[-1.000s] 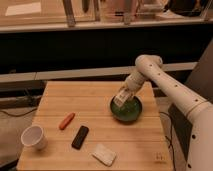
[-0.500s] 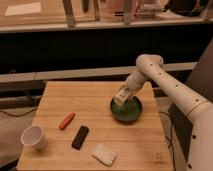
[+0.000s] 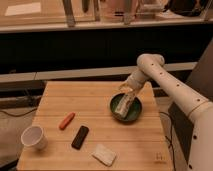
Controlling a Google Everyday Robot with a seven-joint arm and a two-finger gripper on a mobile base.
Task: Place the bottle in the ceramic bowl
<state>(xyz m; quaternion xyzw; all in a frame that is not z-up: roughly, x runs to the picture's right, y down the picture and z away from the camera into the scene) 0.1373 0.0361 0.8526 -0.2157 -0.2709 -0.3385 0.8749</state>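
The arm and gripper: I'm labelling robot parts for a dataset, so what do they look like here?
The arm is glossy white, built of thick rounded tubular segments with a bulbous joint at its highest point. No cables show on it. It narrows toward the gripper, a pale, smaller piece over the ceramic bowl.

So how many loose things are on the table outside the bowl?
4: white cup front left, orange item, black item, white block front. The gripper holds the bottle over the ceramic bowl.

Probably an office break area: wooden table (image 3: 125,145) beside a long dark counter (image 3: 75,47); gripper (image 3: 126,91) over it.
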